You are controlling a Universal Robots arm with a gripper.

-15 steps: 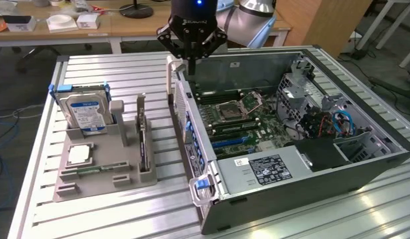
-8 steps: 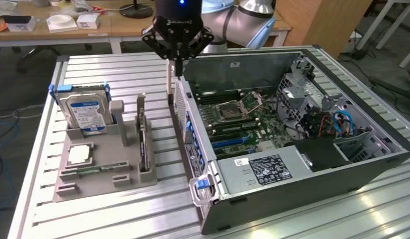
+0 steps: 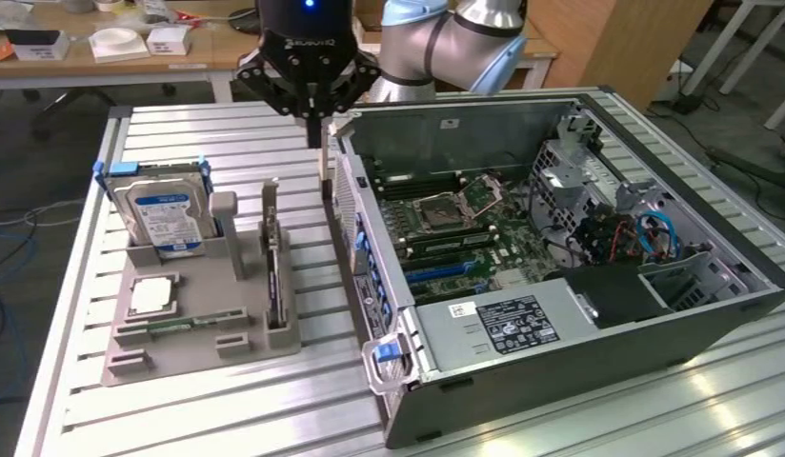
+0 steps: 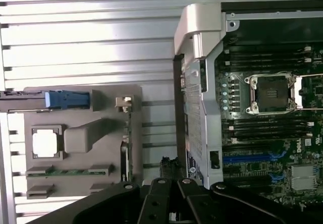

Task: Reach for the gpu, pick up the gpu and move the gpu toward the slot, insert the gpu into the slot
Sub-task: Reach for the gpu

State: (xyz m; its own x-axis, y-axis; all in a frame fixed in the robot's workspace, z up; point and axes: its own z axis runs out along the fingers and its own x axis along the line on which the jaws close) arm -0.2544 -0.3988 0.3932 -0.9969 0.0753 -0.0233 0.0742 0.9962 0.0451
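Hovering over the tabletop (image 3: pixel 240 400) (image 4: pixel 91 42), the tool (image 3: pixel 313 141) (image 4: pixel 169 164) points straight down above the strip between the grey holder (image 3: pixel 195 278) (image 4: pixel 103 95) and the open computer case (image 3: pixel 596 371) (image 4: pixel 194 32). Its fingers are drawn together to a narrow tip, with nothing between them. It is clear of the holder and of the case wall.

The gpu (image 3: pixel 275 276) (image 4: pixel 127 143) stands on edge in the holder's slot along the side nearest the case. It shows as a thin dark card, and its metal bracket is at the end closest to the tool. The tool sits above and just beside that bracket end, not touching it.

Same holder, other items:
- The blue-labelled hard drive (image 3: pixel 171 217) is upright in its cradle at the side away from the case.
- A square processor chip (image 3: pixel 152 295) (image 4: pixel 45 143) lies flat in a recess.
- A small green memory stick (image 3: pixel 176 327) (image 4: pixel 68 172) stands on edge next to the chip.

The case lies on its side with the panel off and the motherboard (image 3: pixel 494 228) (image 4: pixel 282 148) facing up. The processor socket (image 3: pixel 440 211) (image 4: pixel 272 93) is open and bare. Blue expansion slots (image 3: pixel 437 271) (image 4: pixel 247 158) run beside it, and black memory slots flank the socket. Blue cables (image 3: pixel 654 233) show in the drive bay at the exterior view's right.
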